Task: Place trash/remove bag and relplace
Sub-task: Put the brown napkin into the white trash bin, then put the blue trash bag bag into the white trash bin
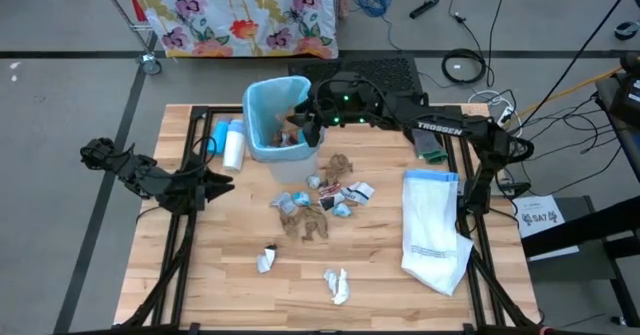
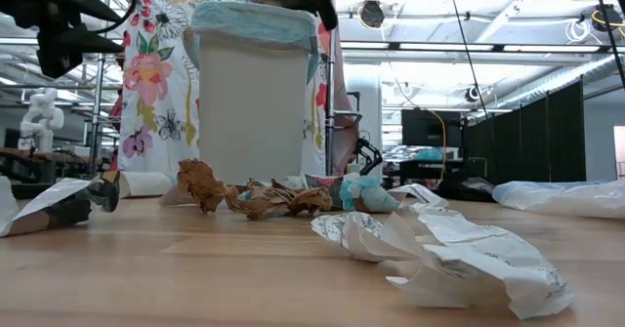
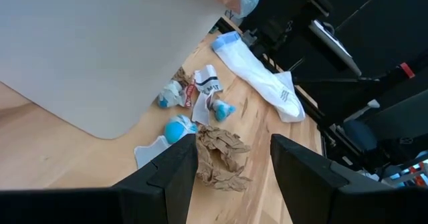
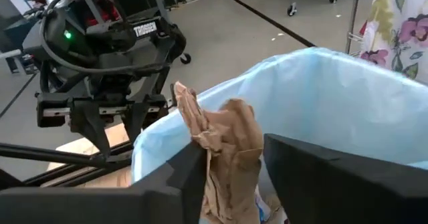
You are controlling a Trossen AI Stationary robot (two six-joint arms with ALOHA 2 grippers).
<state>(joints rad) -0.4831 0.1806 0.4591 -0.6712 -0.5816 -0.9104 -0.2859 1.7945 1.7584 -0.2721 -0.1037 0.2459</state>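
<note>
Your right gripper (image 4: 231, 177) hangs over the mouth of the white bin lined with a thin, translucent light-blue plastic bag (image 1: 268, 103), at about twelve o'clock on the wooden table (image 1: 200, 265). Its two dark fingers (image 4: 321, 184) stand part-way open, with a crumpled brown paper scrap (image 4: 227, 144) upright between them; you cannot tell from the wrist view whether the pads are pressing it or merely flanking it. That scrap's long axis runs up and down, its ragged tip rising above the fingers and its lower end dipping inside the liner's rim. Your left gripper (image 3: 231, 164) waits at about nine o'clock, raised off the table, its fingers part-way open with nothing between them; below it you see another crumpled brown paper scrap (image 3: 222, 158). The rest of the trash, a loose cluster of brown, white and light-blue wads (image 1: 318, 197), lies just at six o'clock from the bin near the table's centre, with two white wads (image 1: 337, 285) nearer the front edge. The flat white plastic replacement bag with a blue hem (image 1: 432, 227) lies at about three o'clock, its long axis running front to back, hem toward the far edge.
</note>
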